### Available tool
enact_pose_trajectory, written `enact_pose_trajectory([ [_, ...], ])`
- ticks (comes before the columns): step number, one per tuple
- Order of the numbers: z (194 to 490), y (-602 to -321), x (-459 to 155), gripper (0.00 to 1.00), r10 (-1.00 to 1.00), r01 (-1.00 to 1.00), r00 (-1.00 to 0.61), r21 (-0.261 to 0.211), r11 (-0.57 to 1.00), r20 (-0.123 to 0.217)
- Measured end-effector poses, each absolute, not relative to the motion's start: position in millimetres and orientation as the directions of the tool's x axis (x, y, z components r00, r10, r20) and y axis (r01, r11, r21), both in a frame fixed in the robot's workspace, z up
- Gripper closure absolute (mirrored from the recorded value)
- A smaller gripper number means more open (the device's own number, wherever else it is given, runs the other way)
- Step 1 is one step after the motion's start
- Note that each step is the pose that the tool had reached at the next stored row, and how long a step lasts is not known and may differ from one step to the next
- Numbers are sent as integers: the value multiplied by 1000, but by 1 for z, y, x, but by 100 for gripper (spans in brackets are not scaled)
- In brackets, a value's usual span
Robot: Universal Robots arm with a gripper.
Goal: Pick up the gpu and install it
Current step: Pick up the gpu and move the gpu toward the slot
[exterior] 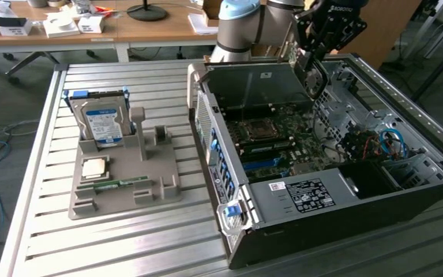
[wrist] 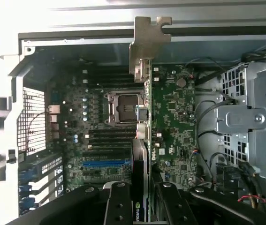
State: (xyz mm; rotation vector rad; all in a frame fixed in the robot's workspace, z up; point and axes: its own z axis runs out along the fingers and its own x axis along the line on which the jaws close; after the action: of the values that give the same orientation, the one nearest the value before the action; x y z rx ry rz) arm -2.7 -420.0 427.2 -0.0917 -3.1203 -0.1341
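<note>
Slatted metal bench (exterior: 129, 248) in a workshop, with one open computer case (exterior: 345, 202) lying on it. Item: gpu (wrist: 141, 159), one, clamped edge-on in the claw (wrist: 142, 208), whose fingers were closed on the card's end. It hung above the motherboard (wrist: 175, 122) inside the case, metal bracket (wrist: 148, 44) towards the case wall, not yet seated. Step judged: pick-up done, installing in hand. Next move called for lining the card's edge with an expansion slot and the bracket with the wall opening — then a straight press home. Beside the case: one grey holder (exterior: 121, 199) bearing one hard drive (exterior: 102, 124), one processor chip (exterior: 93, 167), one memory stick (exterior: 121, 183).
</note>
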Motion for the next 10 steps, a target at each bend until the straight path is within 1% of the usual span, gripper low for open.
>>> enact_pose_trajectory([
  [10,427,-420,8,74,58,59,-998,85,995,20],
])
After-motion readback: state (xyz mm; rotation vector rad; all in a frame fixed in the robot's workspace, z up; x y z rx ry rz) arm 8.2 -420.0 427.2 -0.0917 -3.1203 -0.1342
